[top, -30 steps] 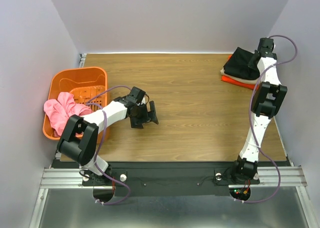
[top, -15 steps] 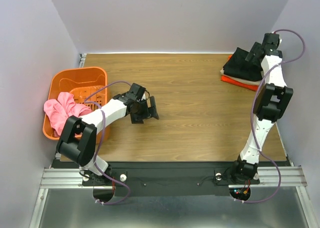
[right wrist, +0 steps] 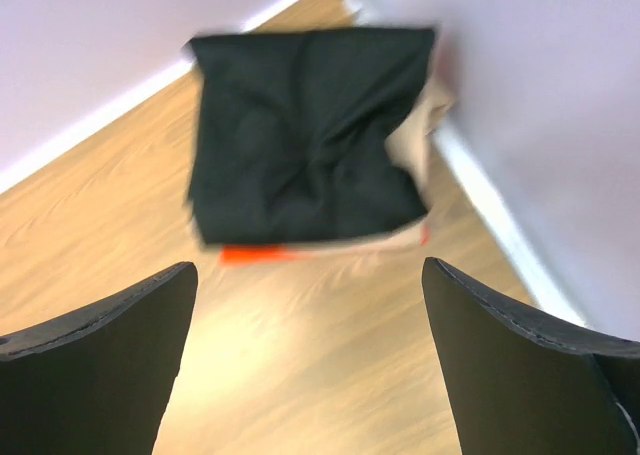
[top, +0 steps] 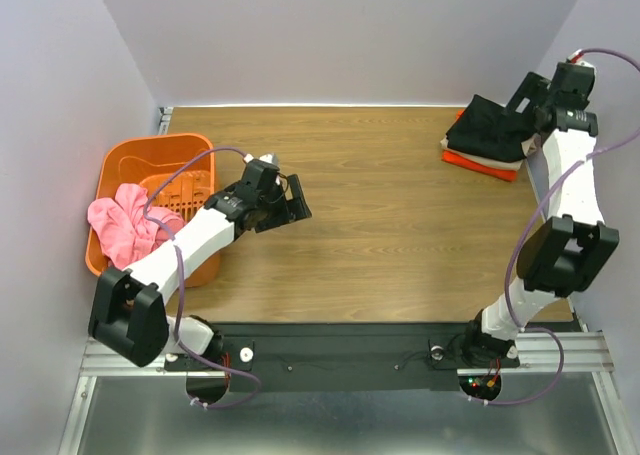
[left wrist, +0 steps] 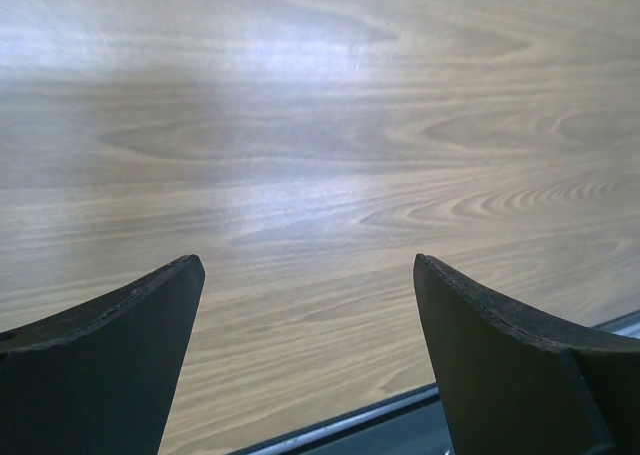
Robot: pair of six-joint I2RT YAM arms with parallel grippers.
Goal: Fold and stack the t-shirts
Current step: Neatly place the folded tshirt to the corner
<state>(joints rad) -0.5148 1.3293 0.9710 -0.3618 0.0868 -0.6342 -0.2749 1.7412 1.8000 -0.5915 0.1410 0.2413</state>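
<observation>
we count one orange basket at the left edge of the table, its far end near the far left corner. one pink cloth lies in it and hangs over its left rim.

just to the right of the basket, the left gripper hangs over bare wood in the left half of the table. its two fingers stand wide apart with nothing between them. only the wood grain and a strip of the table's edge show beyond them in the wrist view.

the middle of the table carries nothing we can name.

at the far right corner lies one stack of three folded t-shirts. the black t-shirt is on top, the tan t-shirt is under it, showing along two sides, and the orange t-shirt is at the bottom, showing as a thin strip at the near edge of the stack. the stack sits close to the right wall.

the right gripper is above the stack, apart from it. its two fingers are spread wide and hold nothing. the right wrist view is blurred, so we cannot make out any neck tag.
</observation>
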